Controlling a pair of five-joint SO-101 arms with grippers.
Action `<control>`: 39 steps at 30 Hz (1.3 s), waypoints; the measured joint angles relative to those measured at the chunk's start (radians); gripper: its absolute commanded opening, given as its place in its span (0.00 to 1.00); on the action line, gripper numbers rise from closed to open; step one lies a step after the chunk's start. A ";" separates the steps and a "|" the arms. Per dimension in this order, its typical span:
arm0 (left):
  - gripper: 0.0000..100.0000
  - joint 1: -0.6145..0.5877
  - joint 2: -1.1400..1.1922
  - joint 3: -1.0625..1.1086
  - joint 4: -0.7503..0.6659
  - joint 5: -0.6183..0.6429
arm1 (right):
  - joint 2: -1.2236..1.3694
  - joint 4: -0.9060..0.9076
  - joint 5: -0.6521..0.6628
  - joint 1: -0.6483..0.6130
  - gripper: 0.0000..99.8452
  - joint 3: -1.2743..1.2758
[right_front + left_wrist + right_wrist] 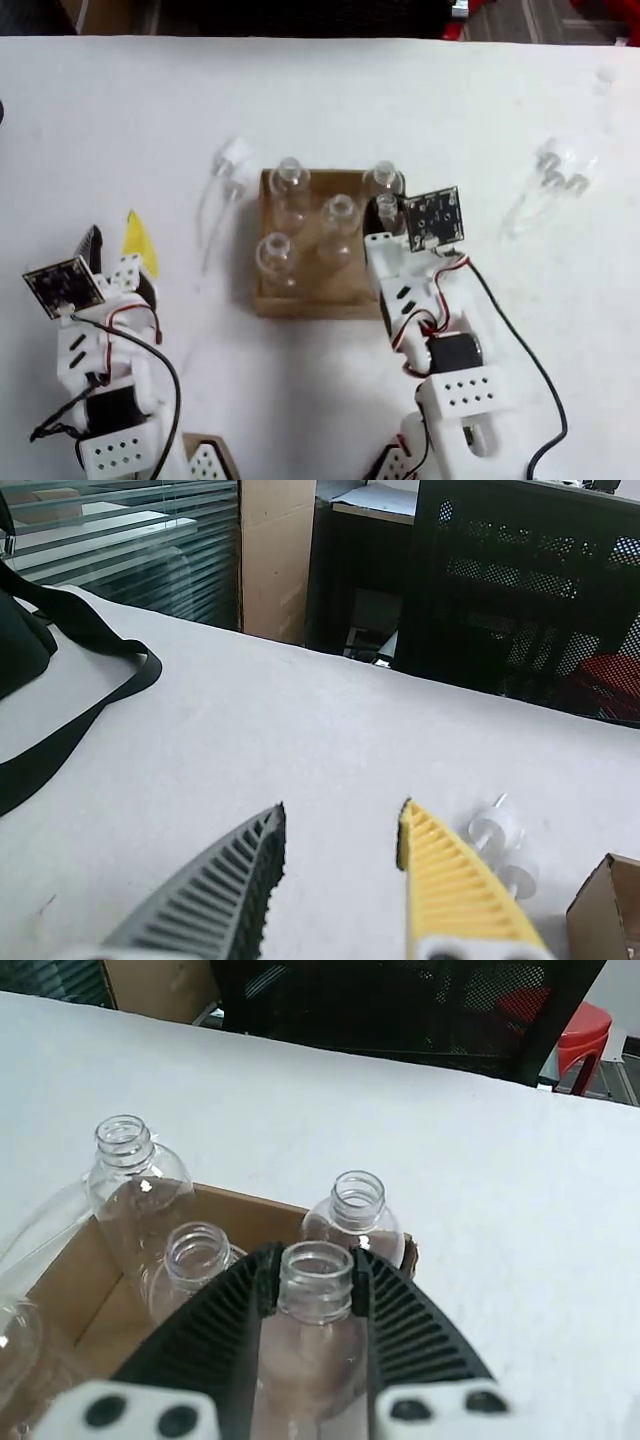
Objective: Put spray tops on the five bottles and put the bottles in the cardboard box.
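Clear open-necked bottle (315,1295) in right pincer (315,1263)

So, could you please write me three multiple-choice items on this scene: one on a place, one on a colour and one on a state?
1. Where do the spray tops lie relative to the cardboard box?
A) inside it
B) on the table, outside it
C) stacked on its rim

2. What colours are the fingers of the left gripper?
A) both white
B) both red
C) one grey, one yellow

3. What state is the right gripper in?
A) shut on the neck of a bottle
B) open over bare table
C) shut on a spray top

Answers:
1 B: the tops lie on the white table to both sides of the box.
2 C: the left wrist view shows one grey finger and one yellow.
3 A: its fingers clamp the neck of an uncapped bottle.
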 measured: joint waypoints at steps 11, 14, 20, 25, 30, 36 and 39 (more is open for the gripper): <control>0.18 0.000 0.000 0.000 0.000 0.000 | -0.103 0.129 0.000 -0.002 0.02 0.000; 0.18 0.000 0.000 0.000 0.000 0.000 | -0.198 0.230 0.000 -0.002 0.02 0.002; 0.18 0.000 0.000 0.000 0.000 0.000 | -0.367 0.387 0.028 -0.006 0.02 0.055; 0.18 0.000 0.000 0.000 0.000 0.000 | -0.448 0.399 0.034 -0.008 0.02 0.124; 0.18 0.000 0.000 0.000 0.000 0.000 | -0.466 0.405 0.034 -0.008 0.03 0.153; 0.18 0.000 0.000 0.000 0.000 0.000 | -0.485 0.471 0.034 -0.008 0.14 0.152; 0.18 0.000 0.000 0.000 0.000 0.000 | -0.479 0.471 0.041 -0.008 0.14 0.152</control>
